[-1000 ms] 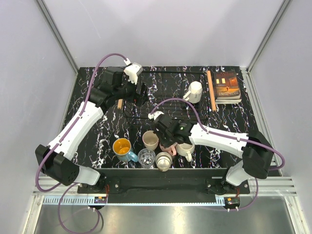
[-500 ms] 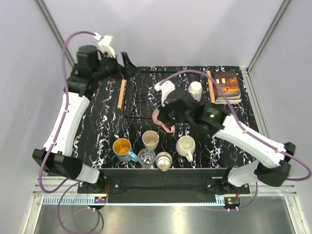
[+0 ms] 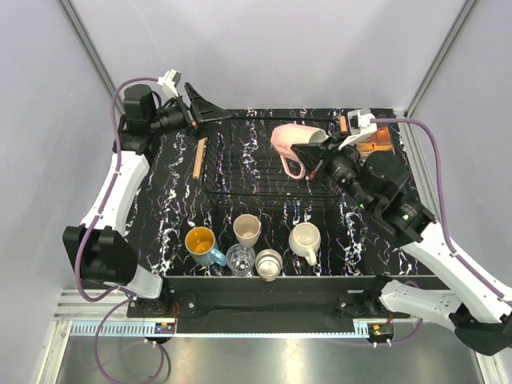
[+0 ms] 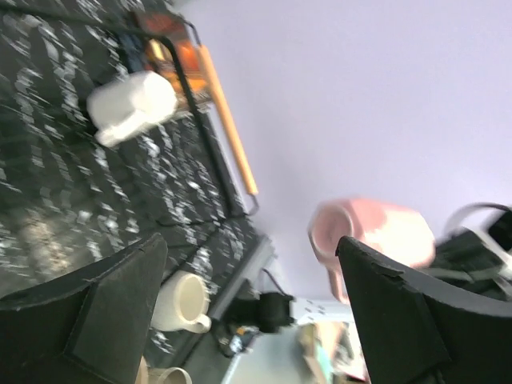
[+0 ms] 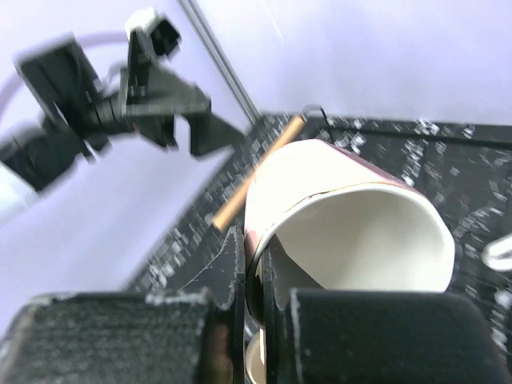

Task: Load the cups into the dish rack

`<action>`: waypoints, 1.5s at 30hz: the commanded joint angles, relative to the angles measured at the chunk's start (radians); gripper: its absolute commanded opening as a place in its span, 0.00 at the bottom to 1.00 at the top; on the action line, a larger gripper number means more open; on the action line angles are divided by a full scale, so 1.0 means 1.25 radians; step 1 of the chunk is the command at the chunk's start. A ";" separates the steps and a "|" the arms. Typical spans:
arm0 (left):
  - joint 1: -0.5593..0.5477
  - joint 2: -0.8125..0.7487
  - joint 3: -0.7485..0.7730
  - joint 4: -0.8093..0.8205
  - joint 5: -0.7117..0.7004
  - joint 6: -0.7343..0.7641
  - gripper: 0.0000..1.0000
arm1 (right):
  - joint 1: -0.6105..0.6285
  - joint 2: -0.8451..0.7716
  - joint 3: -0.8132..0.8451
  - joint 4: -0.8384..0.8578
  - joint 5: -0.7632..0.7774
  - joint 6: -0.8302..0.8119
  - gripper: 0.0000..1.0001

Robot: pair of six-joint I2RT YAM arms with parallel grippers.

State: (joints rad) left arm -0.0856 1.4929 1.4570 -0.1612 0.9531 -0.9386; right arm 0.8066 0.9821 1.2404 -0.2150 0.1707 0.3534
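Observation:
My right gripper (image 3: 318,154) is shut on the rim of the pink mug (image 3: 292,141), holding it on its side in the air above the black wire dish rack (image 3: 240,164). In the right wrist view the fingers (image 5: 254,256) pinch the mug's wall (image 5: 352,208). A white mug (image 4: 132,104) lies inside the rack. My left gripper (image 3: 210,108) hangs open and empty, high over the rack's back left corner. Near the front edge stand a blue mug with an orange inside (image 3: 202,244), a cream cup (image 3: 247,230), a glass tumbler (image 3: 240,258), another cup (image 3: 269,264) and a cream mug (image 3: 305,240).
An orange-brown book (image 3: 378,138) lies at the back right, partly behind my right arm. The rack's left wooden handle (image 3: 198,158) lies beside the wire frame. Grey walls close in the table on three sides.
My right arm has lifted the pink mug from among the front cups and carried it back and right over the rack. My left arm has swung up to the back left corner.

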 commanded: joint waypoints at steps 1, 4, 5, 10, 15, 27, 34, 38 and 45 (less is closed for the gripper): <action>-0.038 -0.053 -0.013 0.142 0.060 -0.084 0.93 | -0.038 -0.003 -0.064 0.408 -0.051 0.146 0.00; -0.069 -0.059 -0.018 0.139 0.054 -0.074 0.93 | -0.078 0.022 -0.089 0.481 -0.112 0.221 0.00; -0.075 -0.063 -0.022 0.138 0.052 -0.074 0.91 | -0.086 0.033 -0.094 0.496 -0.128 0.237 0.00; -0.097 -0.084 -0.046 0.140 0.060 -0.079 0.90 | -0.127 0.067 -0.110 0.555 -0.134 0.293 0.00; -0.105 -0.096 -0.072 0.141 0.060 -0.074 0.89 | -0.169 0.124 -0.123 0.648 -0.192 0.393 0.00; -0.130 -0.074 -0.069 0.103 0.013 -0.054 0.87 | -0.177 0.282 -0.130 0.844 -0.273 0.533 0.00; -0.143 -0.064 -0.070 0.108 0.012 -0.062 0.86 | -0.175 0.330 -0.093 0.843 -0.328 0.533 0.00; -0.156 -0.064 -0.083 0.109 0.008 -0.057 0.85 | -0.177 0.349 -0.073 0.853 -0.350 0.546 0.00; -0.157 -0.068 -0.089 0.100 0.009 -0.037 0.83 | -0.175 0.349 -0.033 0.822 -0.364 0.531 0.00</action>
State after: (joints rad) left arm -0.2634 1.4097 1.3384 -0.0715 0.9630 -1.0073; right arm 0.5682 1.4475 1.0946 0.6659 -0.2062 0.9901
